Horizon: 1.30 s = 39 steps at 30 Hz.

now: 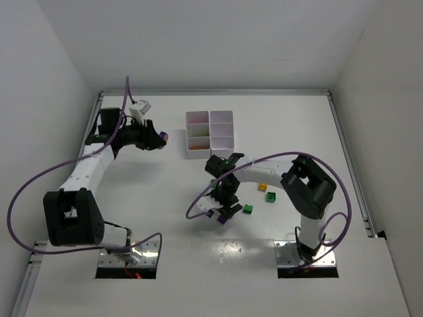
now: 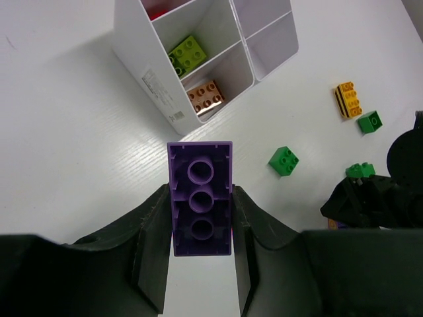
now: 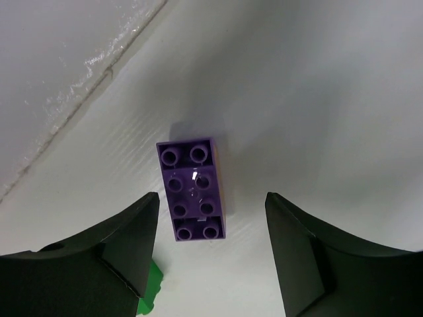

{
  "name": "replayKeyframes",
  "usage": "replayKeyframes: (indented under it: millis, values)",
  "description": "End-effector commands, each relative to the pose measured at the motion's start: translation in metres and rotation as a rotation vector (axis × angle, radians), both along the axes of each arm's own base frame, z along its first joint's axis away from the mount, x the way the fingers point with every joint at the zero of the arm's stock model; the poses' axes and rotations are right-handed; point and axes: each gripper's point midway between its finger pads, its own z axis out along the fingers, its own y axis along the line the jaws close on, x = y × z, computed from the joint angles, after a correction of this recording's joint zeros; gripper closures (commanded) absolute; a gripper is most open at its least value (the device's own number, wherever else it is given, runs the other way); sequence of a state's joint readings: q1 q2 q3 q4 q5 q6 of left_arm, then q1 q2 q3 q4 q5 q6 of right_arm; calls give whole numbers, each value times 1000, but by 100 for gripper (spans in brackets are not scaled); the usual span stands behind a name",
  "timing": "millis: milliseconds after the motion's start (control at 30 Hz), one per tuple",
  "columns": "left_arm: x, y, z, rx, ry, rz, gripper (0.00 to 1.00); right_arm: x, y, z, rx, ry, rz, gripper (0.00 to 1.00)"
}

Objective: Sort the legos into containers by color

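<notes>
My left gripper (image 1: 156,140) is shut on a purple lego (image 1: 163,137) and holds it left of the white containers (image 1: 196,154). In the left wrist view the purple lego (image 2: 200,198) sits underside up between the fingers, near the containers (image 2: 142,63). Their compartments hold a green lego (image 2: 185,53), an orange lego (image 2: 205,97) and something red (image 2: 156,9). My right gripper (image 1: 225,201) is open above a second purple lego (image 3: 192,189), which lies studs up on the table between the jaws, untouched.
Loose on the table right of centre: a green lego (image 1: 248,209), another green lego (image 1: 271,197) and an orange lego (image 1: 262,187). A green lego (image 3: 149,294) lies by my right gripper's left finger. White walls enclose the table.
</notes>
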State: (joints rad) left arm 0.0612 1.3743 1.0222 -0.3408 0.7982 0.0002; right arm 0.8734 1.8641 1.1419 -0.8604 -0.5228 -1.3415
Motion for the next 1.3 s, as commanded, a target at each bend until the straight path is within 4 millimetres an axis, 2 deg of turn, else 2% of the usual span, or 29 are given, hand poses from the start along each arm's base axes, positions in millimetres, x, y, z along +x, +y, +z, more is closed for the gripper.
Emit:
replayKeyframes:
  millis: [0,267,400,433,467,500,567,633,700,733,767,800,833,900,933,967,1000,1033,1067,1100,1133,1267]
  values:
    - [8,4,15,-8,-43,-11,85,-3,1,-8,-15,14,-17,34]
    - [14,3,9,-16,-21,-18,85,-4,-16,-29,-86,39,-45,42]
    - [16,-1,9,-16,-21,-29,85,1,-11,-31,-56,15,-60,52]
    - [17,-1,5,-17,-9,-29,85,2,-10,-28,-53,12,-71,59]
    - [18,-4,10,-16,-21,-40,85,7,-10,-25,-51,-1,-105,73]
    - [18,-4,10,-16,-21,-40,85,8,-9,-21,-48,-3,-118,79]
    - [20,-11,5,-11,-8,-54,85,24,-5,-8,-17,-25,-174,86]
    - [23,-16,9,-15,-28,-62,85,36,-9,13,5,-42,-223,88]
    - [30,-21,14,-26,-46,-55,85,57,-3,40,53,-67,-283,90]
    - [31,-26,13,-33,-45,-62,85,67,-10,53,58,-57,-332,91]
    - [33,-32,18,-46,-62,-69,85,86,0,80,122,-82,-361,91]
    - [37,-32,20,-48,-71,-57,85,98,0,94,142,-84,-405,91]
    - [37,-37,23,-55,-78,-66,85,125,0,117,183,-111,-457,91]
    - [41,-47,25,-63,-96,-75,85,151,-2,137,211,-140,-504,91]
    - [41,-51,22,-70,-87,-80,85,175,-3,161,255,-187,-535,91]
    - [43,-56,27,-67,-106,-88,85,189,-3,158,249,-184,-552,91]
    - [44,-56,24,-66,-98,-88,85,201,-4,161,254,-192,-565,91]
    - [43,-61,28,-67,-106,-100,85,221,1,183,298,-239,-574,91]
    - [44,-61,23,-67,-96,-100,85,232,-5,184,292,-238,-596,91]
    - [47,-62,22,-72,-86,-96,85,242,-1,168,263,-224,-601,90]
    - [47,-62,22,-72,-86,-96,85,259,-3,182,282,-261,-616,90]
    - [52,-62,23,-77,-81,-93,85,299,-4,173,292,-295,-650,88]
